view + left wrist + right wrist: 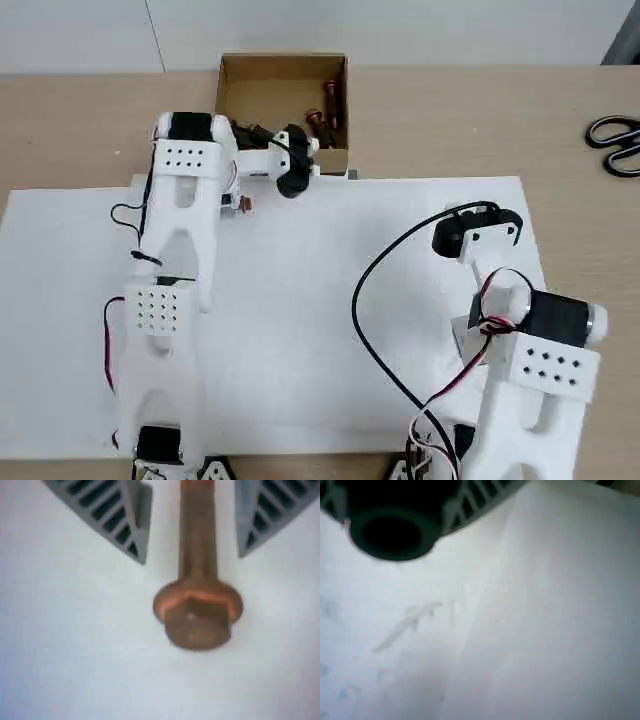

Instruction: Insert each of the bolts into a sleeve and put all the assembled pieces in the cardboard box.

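Copper bolt (197, 605) on white paper (75, 660), between spread left fingers (116, 515), touching neither

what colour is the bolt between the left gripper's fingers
The bolt is copper-brown, head and shaft alike; the left wrist view shows it best.

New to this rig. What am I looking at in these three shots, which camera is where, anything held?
Two small white robot arms at a table. The wide picture is from a fixed overhead camera; the other two from cameras on each arm's wrist. A white paper sheet lies on the table; a cardboard box at its far edge holds copper pieces; scissors lie to one side. The left gripper is open around a copper bolt lying on the paper, so nothing is held there. The right gripper is over the paper.
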Controlling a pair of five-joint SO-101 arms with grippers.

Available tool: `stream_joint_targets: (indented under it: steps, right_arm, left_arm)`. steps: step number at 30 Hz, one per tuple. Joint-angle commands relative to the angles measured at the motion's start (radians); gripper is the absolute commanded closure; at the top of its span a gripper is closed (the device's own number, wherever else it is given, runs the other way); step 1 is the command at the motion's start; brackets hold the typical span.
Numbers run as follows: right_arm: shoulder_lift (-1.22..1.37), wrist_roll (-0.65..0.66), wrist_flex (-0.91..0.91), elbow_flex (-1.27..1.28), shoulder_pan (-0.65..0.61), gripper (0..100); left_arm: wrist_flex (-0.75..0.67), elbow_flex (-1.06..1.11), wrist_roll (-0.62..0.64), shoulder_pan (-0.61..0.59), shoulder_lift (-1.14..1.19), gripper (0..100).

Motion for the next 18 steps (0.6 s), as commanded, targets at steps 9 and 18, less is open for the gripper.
stream_joint_targets:
  steps: [9, 18]
  right_arm:
    - [-0.022, -0.003, -0.019, -0.005, 0.007, 99.5]
    - [-0.022, -0.003, -0.018, -0.005, 0.005, 99.5]
  left_arm:
    - [0.012, -0.019, -0.146, 0.043, 0.066, 92]
    - [0.02, -0.019, -0.138, 0.041, 0.087, 100]
